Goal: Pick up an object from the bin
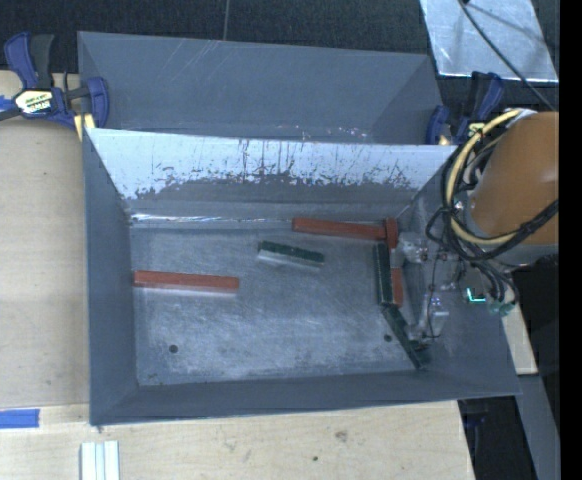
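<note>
End effector [429, 313]: low at the bin's [271, 393] right wall; released or clenched, cannot tell.
Dark green sticks, three: one slanted [407, 336] right beside the end effector at the near right corner, one lengthwise [382, 273] just left of it, one [291, 254] mid-floor towards the far side.
Reddish-brown bars, at least three: one [341, 229] along the far wall, one at right beside a green stick, one [186, 282] well apart at left.
</note>
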Tool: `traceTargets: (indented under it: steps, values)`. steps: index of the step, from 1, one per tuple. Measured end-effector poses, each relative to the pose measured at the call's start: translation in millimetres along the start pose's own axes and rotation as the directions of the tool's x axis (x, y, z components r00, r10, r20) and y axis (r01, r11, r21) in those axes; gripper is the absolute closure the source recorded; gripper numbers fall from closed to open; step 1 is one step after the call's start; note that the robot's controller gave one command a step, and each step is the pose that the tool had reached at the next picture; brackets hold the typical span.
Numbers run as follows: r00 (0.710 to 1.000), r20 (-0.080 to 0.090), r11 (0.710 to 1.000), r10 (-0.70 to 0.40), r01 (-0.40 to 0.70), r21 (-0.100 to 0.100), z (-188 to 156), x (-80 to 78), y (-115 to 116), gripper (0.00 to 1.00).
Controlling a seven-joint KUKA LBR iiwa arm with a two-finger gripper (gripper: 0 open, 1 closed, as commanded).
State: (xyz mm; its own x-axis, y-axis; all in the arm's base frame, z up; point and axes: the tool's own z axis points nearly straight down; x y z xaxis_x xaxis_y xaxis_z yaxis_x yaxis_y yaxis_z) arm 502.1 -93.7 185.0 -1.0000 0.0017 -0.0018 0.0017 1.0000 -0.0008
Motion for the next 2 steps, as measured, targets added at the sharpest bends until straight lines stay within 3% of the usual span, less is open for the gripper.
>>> traceTargets:
  steps: [1, 2]
  values:
    - [1.0, 0.0, 1.0, -0.027, 0.027, 0.0, 99.7, -67.3, -7.9, 0.0]
    - [0.988, 0.005, 0.988, -0.157, 0.157, 0.001, 114.0, -98.9, 43.6, 0.0]
